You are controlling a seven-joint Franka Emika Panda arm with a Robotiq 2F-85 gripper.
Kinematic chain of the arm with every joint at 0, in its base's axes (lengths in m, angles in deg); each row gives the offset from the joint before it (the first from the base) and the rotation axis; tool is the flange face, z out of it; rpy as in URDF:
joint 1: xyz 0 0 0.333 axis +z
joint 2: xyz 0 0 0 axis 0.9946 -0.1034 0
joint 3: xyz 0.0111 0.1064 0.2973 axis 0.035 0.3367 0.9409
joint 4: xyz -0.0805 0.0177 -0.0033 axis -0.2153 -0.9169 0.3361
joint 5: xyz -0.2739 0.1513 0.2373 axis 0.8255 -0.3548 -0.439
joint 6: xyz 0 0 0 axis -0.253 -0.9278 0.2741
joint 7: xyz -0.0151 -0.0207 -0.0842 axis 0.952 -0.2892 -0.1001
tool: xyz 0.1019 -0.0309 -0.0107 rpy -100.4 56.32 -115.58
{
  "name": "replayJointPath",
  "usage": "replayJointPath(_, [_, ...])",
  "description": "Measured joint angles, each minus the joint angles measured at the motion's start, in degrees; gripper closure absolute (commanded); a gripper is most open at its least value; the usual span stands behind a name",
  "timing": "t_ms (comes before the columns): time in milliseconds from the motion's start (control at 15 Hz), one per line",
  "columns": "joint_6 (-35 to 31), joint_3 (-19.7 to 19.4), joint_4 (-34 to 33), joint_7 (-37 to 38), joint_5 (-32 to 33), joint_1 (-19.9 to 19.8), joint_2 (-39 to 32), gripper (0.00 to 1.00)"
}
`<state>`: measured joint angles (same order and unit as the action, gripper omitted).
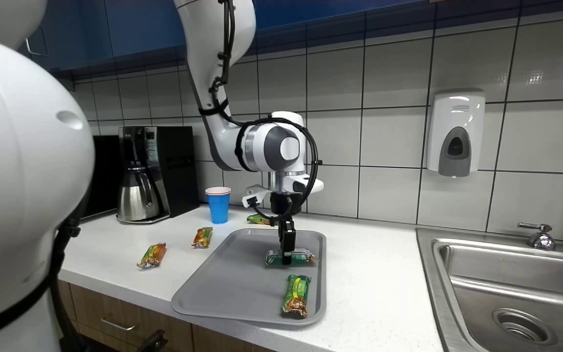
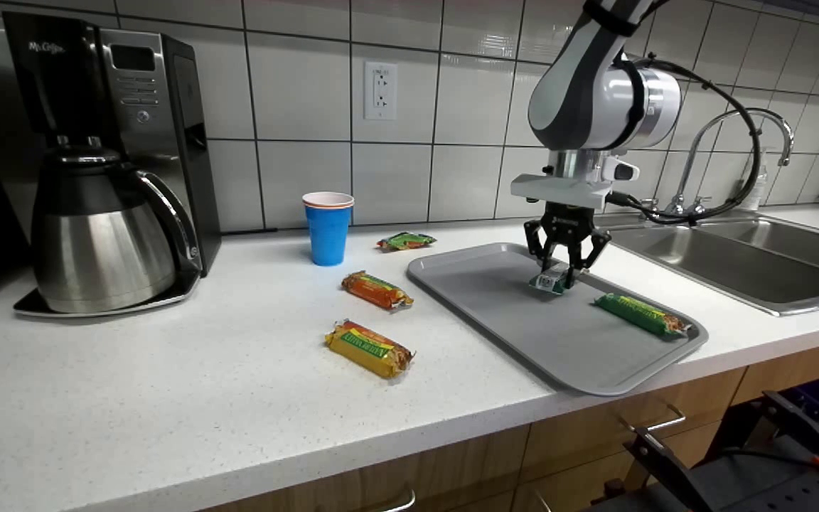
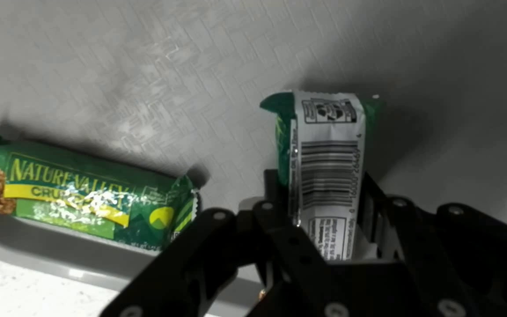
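Note:
A green-wrapped bar (image 3: 329, 132) lies barcode side up between the fingers of my gripper (image 2: 558, 272), which is shut on it by its long sides. In the wrist view the left finger (image 3: 273, 182) presses near the green edge, and the bar's lower end is hidden behind the gripper body. That bar (image 1: 303, 257) is low over the grey tray (image 1: 232, 288); whether it touches the tray I cannot tell. Another green bar (image 3: 82, 193), label up, rests on the tray at one end, apart from the gripper; in an exterior view this second bar (image 2: 640, 315) lies near the tray's corner.
On the white counter beside the tray are a yellow bar (image 2: 369, 348), an orange bar (image 2: 377, 290) and a green-and-orange packet (image 2: 406, 242). A blue cup stands by the tiled wall, near a coffee maker (image 2: 111, 163). A sink (image 1: 516, 293) lies on the tray's far side.

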<state>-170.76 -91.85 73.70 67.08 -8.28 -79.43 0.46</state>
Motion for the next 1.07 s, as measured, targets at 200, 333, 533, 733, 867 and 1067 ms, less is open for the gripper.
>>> replayJointPath(200, [-0.2,-0.03,0.0,0.0,0.0,0.0,-0.22,0.1])
replayJointPath(333, [-0.36,-0.08,0.0,0.0,0.0,0.0,-0.22,0.0])
replayJointPath(533, [-0.75,-0.28,-0.02,0.0,0.24,0.0,-0.21,0.0])
replayJointPath(733, [-1.3,-0.43,-0.22,0.0,0.4,0.0,-0.05,0.0])
replayJointPath(867, [-1.44,-0.43,-0.6,0.0,0.4,0.0,0.11,0.0])
replayJointPath(1067, [-1.45,-0.36,-1.54,0.0,0.4,0.0,0.31,0.0])
